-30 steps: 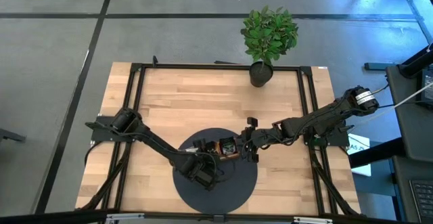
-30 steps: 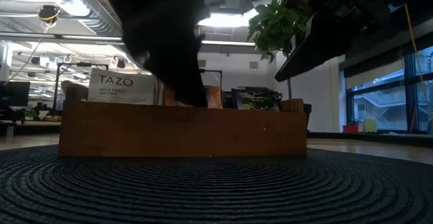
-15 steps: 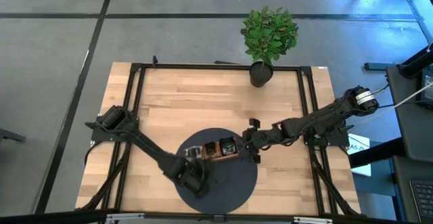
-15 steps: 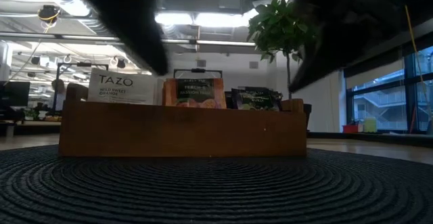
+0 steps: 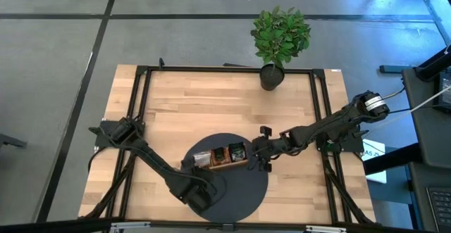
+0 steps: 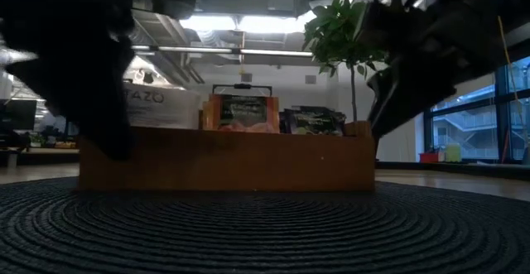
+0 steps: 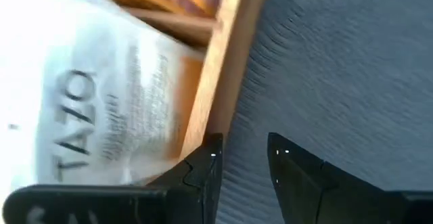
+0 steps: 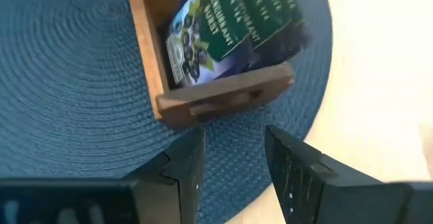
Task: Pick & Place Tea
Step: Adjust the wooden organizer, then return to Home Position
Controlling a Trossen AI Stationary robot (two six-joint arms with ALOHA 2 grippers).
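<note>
Standing in the tray (image 5: 227,164) on the mat (image 5: 243,191): tea (image 6: 243,113) (white, orange, dark sachets). Hovering with fingers apart, holding nothing: left gripper (image 7: 242,158) just off the tray's white-sachet (image 7: 101,102) end, right gripper (image 8: 232,158) just off its dark-sachet (image 8: 226,28) end.

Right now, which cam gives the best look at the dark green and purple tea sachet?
The right wrist view: the dark green and purple tea sachet shows large, standing in the end compartment of the brown wooden tray. The low view shows only its top edge above the tray wall, the high view a speck. The left wrist view misses it.
</note>
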